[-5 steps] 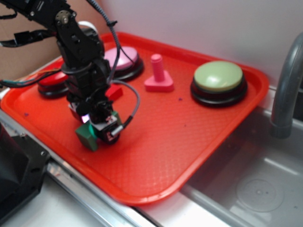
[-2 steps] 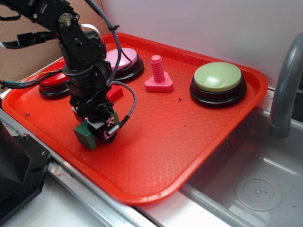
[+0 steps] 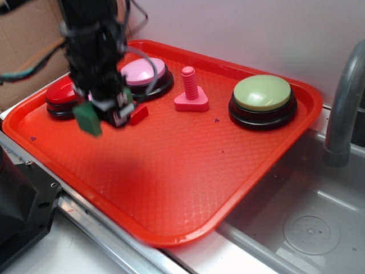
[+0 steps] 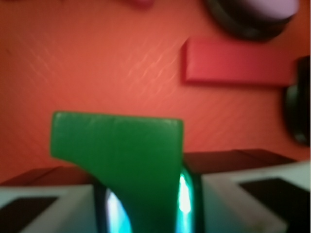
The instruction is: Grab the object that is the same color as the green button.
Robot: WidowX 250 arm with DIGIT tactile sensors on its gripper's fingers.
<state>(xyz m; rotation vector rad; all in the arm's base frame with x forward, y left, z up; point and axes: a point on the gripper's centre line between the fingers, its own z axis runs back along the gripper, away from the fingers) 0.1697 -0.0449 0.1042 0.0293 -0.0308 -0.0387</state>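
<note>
Plain white wall (image 3: 256, 34) behind red tray (image 3: 188, 188). Steel sink basin (image 3: 302, 222) right of tray, grey faucet (image 3: 345, 108) beside it. Cardboard (image 3: 25, 40) left of tray.

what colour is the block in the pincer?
Green. The block shows best in the wrist view, clamped in the pincer.

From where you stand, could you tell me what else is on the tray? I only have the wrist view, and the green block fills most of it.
Observer: A pale green button sits at the tray's far right corner.
Operator: Thanks. Is the green block off the surface?
Observer: Yes, the green block hangs in the tool, clear above the tray.
Operator: Anything between the pink button and the green one?
Observer: A pink bolt stands upright on its triangular base.
</note>
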